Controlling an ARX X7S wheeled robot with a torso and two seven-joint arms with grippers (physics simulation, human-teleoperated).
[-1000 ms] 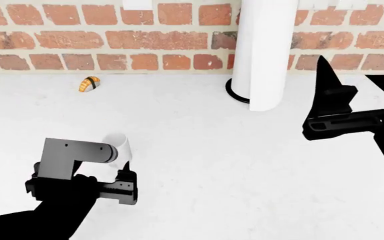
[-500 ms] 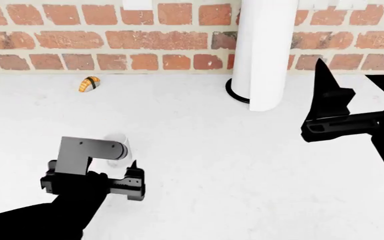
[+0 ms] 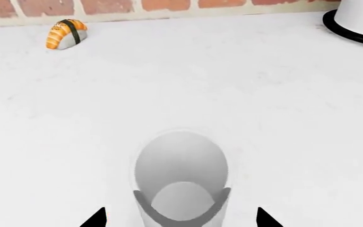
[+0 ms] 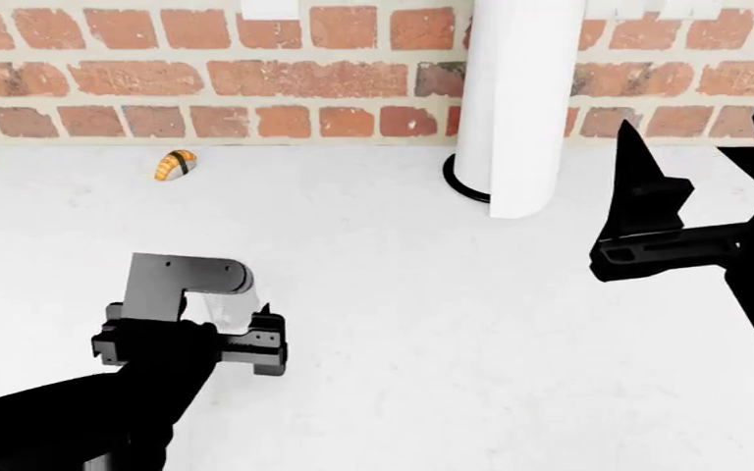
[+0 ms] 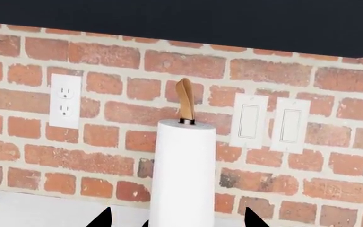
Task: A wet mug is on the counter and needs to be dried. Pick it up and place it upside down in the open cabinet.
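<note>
Head view: left gripper (image 4: 227,329) low over the near-left counter (image 4: 391,294), fingers spread wide, mug (image 4: 231,306) standing between them, no contact visible. Left wrist view: mug (image 3: 181,182) upright, open mouth showing, a fingertip (image 3: 96,218) either side, apart from it. Right gripper (image 4: 639,186) raised at right, beside paper roll (image 4: 518,98), fingers parted, holding nothing.

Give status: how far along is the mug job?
Early. The mug stands upright on the counter, nothing lifted. In hand: left pincer open, its tips on either side of the mug. Right pincer idle, facing the paper roll. Left: grip, lift, invert, place in cabinet, not visible.
</note>
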